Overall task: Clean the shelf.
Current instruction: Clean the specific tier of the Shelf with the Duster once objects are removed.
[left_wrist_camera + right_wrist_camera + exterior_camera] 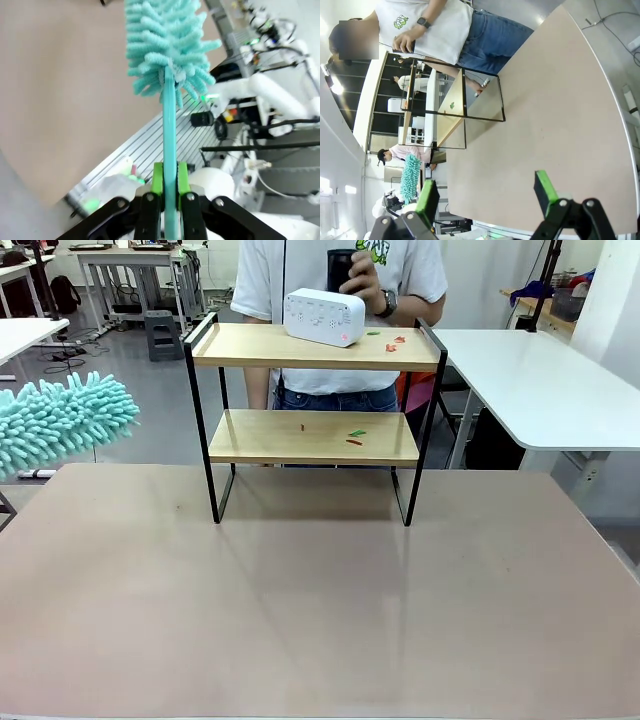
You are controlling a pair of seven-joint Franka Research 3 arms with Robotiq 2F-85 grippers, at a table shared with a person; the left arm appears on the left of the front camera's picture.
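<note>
duster [62, 420] cut by left edge, scraps [357, 433] on shelf [270, 440] unidentifiable

Black left claw [170, 175], green pads [158, 179]

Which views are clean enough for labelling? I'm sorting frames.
Front view: sharp, evenly lit, the shelf casts a soft shadow. Left wrist view: the duster is crisp by the left gripper, background blurred. Right wrist view: rolled sideways, wide-angle curves the table edge, lights glare at left.

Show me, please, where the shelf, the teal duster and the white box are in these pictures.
shelf [250, 345]: front view, bare left part of its top board.
teal duster [62, 422]: front view, middle of its fluffy head.
white box [322, 316]: front view, its front face.
</note>
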